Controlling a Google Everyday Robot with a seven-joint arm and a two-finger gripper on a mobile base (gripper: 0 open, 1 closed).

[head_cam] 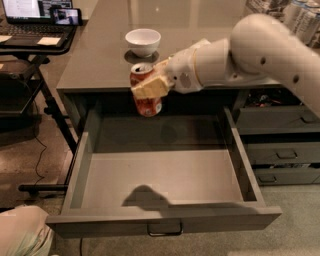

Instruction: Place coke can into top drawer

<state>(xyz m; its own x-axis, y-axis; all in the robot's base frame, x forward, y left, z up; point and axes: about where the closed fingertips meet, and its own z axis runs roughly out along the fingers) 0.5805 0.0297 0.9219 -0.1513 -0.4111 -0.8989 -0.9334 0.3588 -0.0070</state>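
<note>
The coke can is an orange-red can with a silver top, held upright in the air. My gripper is shut on the coke can around its upper half, at the end of the white arm that reaches in from the right. The can hangs over the back left part of the open top drawer, just in front of the table's edge. The drawer is pulled far out, its inside bare grey, with a small bar handle on its front. The can's shadow falls on the drawer floor near the front.
A white bowl stands on the grey table top behind the can. Narrower stacked drawers are at the right. A desk with a laptop stands at the left. Pale cans show at the top right.
</note>
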